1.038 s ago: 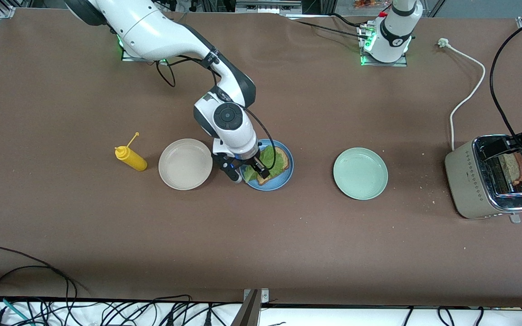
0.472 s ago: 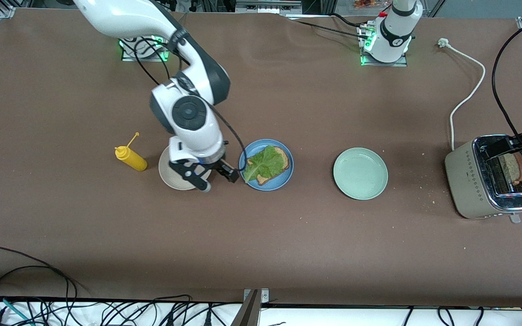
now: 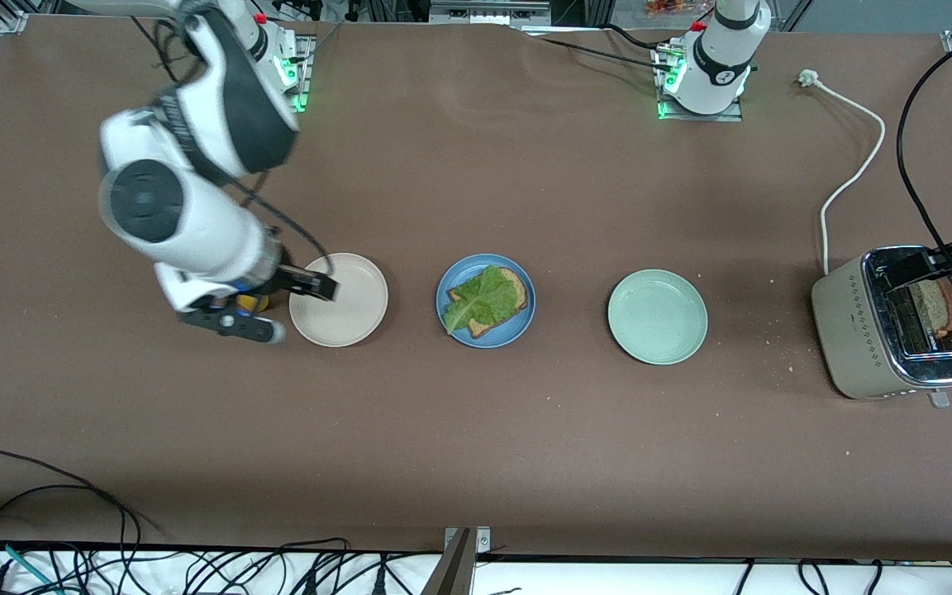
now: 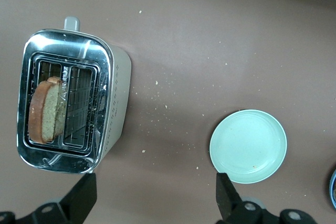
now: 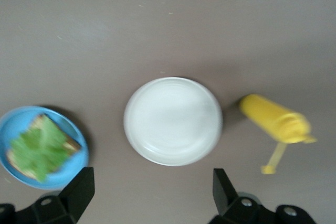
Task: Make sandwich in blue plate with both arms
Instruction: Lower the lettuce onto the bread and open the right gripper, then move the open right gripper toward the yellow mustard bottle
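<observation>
The round, shallow blue plate (image 3: 486,300) mid-desk carries one brown wholegrain slice (image 3: 512,289) under a ruffled green lettuce leaf (image 3: 478,301). Beside it, the right gripper (image 3: 292,306) hovers, fingers wide and empty, about the smooth beige-white plate's (image 3: 339,299) edge. The left gripper (image 4: 156,199), likewise spread empty, hangs near the chrome-topped toaster (image 3: 893,324) holding what seems a second slice (image 3: 933,307).

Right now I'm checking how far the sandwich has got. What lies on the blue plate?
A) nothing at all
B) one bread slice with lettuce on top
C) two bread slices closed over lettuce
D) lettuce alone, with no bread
B: the blue plate holds one bread slice with lettuce on top, and the second slice stands in the toaster.
</observation>
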{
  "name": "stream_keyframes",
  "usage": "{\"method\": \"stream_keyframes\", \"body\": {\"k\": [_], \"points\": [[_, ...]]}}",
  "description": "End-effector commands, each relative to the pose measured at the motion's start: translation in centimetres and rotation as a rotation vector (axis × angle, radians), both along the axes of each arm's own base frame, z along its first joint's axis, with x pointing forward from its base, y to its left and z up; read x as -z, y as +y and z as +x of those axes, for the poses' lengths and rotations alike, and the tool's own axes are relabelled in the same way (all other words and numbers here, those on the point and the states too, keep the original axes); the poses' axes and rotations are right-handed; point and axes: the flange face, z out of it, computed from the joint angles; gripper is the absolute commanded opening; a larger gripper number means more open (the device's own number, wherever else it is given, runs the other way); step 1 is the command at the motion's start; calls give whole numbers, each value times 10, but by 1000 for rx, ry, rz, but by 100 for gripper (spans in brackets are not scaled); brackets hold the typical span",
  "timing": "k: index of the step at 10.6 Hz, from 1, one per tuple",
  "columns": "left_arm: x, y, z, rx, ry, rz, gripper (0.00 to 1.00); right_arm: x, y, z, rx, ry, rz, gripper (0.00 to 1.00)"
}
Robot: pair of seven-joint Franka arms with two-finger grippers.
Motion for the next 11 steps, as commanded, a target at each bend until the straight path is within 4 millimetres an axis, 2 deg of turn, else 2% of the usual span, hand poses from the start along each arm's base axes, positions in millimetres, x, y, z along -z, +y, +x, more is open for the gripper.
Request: {"method": "stream_keyframes", "body": {"k": [1, 3, 4, 6, 8, 11], "points": [[-4, 2, -4, 21, 8, 20, 100, -19, -103, -4, -249, 87, 34, 100], [-2, 2, -4, 21, 11, 20, 100, -17, -182, -12, -406, 113, 107, 100], [-2, 1, -3, 22, 11, 20, 100, -5, -217, -20, -456, 129, 158, 100], [1, 2, -3, 21, 16, 19, 100, 25, -294, -44, -572, 128, 300, 100], [1, 1, -3, 23, 16, 21, 100, 68, -367, -67, -732, 22, 446, 100], [1, 1, -3, 22, 16, 19, 100, 130, -415, -86, -934, -139, 623, 100]]}}
